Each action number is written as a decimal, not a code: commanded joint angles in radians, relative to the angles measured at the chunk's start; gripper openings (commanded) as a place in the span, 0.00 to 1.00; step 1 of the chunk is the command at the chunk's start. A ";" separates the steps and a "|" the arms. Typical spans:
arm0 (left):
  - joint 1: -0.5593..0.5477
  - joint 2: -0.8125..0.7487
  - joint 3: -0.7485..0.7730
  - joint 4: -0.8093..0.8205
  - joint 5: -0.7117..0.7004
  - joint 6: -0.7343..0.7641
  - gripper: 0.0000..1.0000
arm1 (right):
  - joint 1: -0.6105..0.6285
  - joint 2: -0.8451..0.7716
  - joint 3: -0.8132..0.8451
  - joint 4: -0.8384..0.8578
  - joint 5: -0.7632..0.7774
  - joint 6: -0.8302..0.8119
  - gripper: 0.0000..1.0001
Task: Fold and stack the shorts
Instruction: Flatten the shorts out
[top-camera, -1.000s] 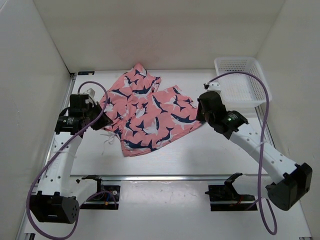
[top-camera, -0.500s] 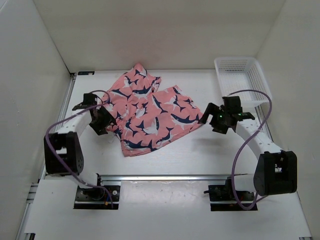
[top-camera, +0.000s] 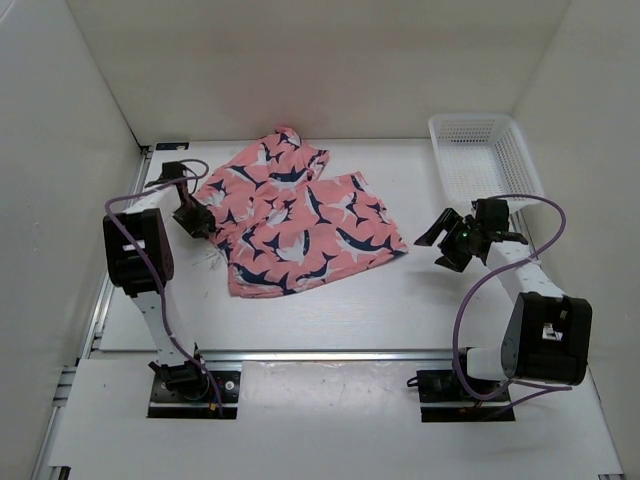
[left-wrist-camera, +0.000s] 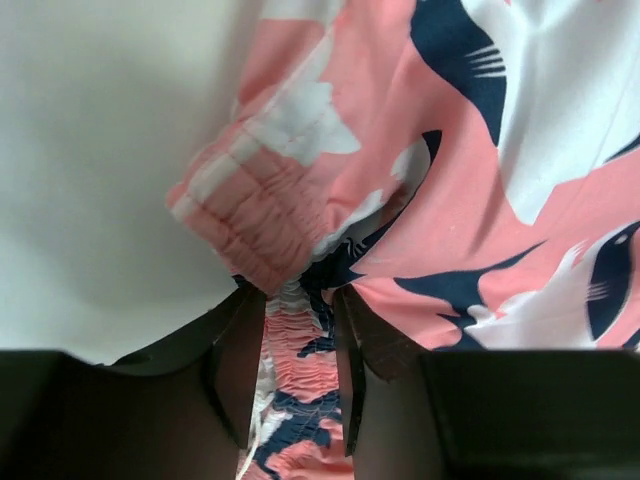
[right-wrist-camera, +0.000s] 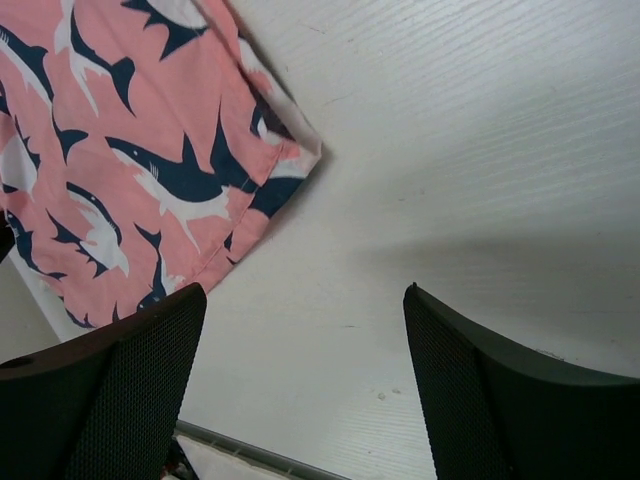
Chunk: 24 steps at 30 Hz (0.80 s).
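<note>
Two sets of fingers are seen. Between the left fingers (left-wrist-camera: 235, 365), held part-way apart, a bunch of the elastic waistband (left-wrist-camera: 250, 225) of the shorts (top-camera: 295, 215) is lodged; whether it is actually pinched cannot be told. The right fingers (right-wrist-camera: 110, 390) are spread wide with nothing between them and are held above the bare counter (right-wrist-camera: 450, 150), just beside a hem corner of the shorts.

One pair of shorts is counted: coral-pink, printed all over with navy-and-white sharks. It is spread fairly flat on the left-centre of the counter, with the waistband toward the left arm and the leg hems toward the right.

One white plastic mesh basket (top-camera: 470, 119) is set in the far right corner. It is well apart from the shorts, which lie wholly outside it.
</note>
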 joint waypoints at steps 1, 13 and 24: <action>0.014 0.068 0.139 -0.014 -0.019 0.043 0.43 | -0.004 -0.010 0.010 0.036 0.006 0.022 0.84; 0.023 -0.055 0.543 -0.289 -0.162 0.203 1.00 | 0.117 0.042 0.054 -0.023 0.031 0.006 0.84; 0.050 -0.571 -0.197 -0.211 0.071 0.033 0.72 | 0.196 0.033 0.065 0.008 0.049 0.040 0.77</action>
